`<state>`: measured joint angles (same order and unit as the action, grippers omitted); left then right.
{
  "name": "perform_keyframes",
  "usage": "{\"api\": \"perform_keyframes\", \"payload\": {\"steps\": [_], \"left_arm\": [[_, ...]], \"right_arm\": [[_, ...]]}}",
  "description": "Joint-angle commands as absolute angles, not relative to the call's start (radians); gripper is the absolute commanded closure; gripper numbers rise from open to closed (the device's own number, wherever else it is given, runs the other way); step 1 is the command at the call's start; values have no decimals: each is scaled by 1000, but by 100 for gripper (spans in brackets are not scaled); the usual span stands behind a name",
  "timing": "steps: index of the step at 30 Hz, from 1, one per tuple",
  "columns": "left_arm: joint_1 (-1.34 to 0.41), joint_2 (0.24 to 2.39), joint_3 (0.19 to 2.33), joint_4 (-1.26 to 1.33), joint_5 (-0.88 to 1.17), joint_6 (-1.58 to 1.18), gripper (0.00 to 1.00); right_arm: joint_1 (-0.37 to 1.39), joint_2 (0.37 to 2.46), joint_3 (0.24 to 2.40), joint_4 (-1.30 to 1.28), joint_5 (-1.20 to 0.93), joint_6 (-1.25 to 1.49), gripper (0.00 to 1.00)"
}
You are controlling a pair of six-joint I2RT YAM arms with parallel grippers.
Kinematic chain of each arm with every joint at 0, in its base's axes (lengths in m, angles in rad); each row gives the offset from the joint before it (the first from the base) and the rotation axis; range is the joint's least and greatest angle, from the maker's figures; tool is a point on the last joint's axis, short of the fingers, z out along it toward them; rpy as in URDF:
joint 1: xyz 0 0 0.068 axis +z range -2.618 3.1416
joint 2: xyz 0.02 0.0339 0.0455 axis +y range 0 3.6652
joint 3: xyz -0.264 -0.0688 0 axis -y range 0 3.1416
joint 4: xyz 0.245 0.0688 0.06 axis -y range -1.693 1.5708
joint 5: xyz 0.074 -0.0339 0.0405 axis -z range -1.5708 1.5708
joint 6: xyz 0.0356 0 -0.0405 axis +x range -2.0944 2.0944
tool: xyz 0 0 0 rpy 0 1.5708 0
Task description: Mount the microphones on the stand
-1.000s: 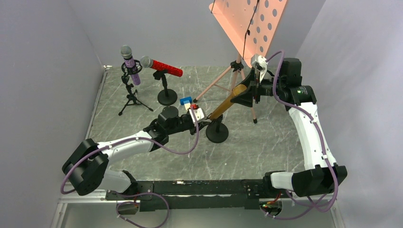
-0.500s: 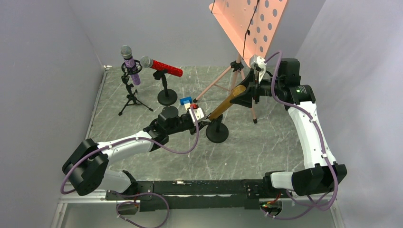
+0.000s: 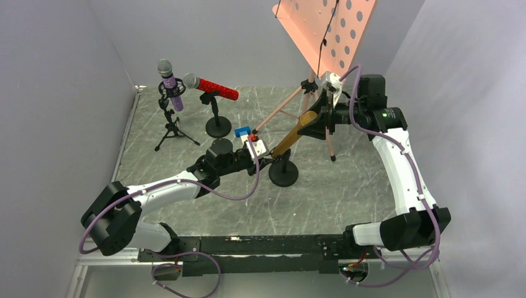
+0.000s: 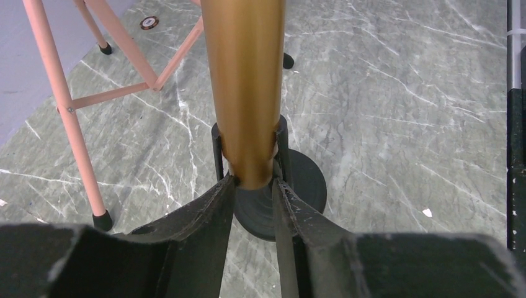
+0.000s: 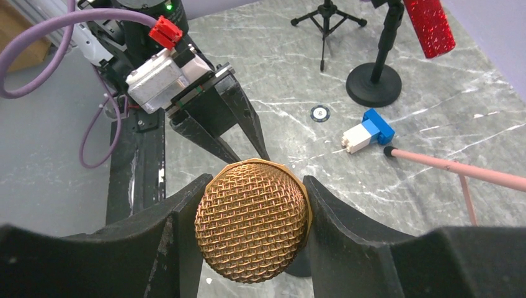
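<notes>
At the stand (image 3: pixel 283 175), right tool (image 5: pixel 252 186) pinches the gold mic (image 3: pixel 291 136) head, left tool (image 4: pixel 254 181) unclear; released half-seated, the mic could slide out.

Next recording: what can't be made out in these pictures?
Left wrist: the gold microphone's own body blocks where it enters the clip; seating and grip unclear.
Left wrist: microphone head cut off by the top edge.
Right wrist: red microphone cut off by the top edge.
Top external: clip too small.
</notes>
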<state>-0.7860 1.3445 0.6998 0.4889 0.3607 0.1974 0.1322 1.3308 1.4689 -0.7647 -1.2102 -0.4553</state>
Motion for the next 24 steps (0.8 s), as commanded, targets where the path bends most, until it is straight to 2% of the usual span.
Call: {"api": "perform_keyframes", "payload": {"steps": [1,12,24], "left_arm": [[-794,1347,714,539,379,195,59],[-795,1239,622,577,366,156,46],[-793,1077,495,530,304,150,42]], "right_arm": [[144,1377,1457,-837,-1119,-472,88],[150,1399,1420,-818,-1069,-483,88],[175,1374,1351,-782,-1114,-529,87]]}}
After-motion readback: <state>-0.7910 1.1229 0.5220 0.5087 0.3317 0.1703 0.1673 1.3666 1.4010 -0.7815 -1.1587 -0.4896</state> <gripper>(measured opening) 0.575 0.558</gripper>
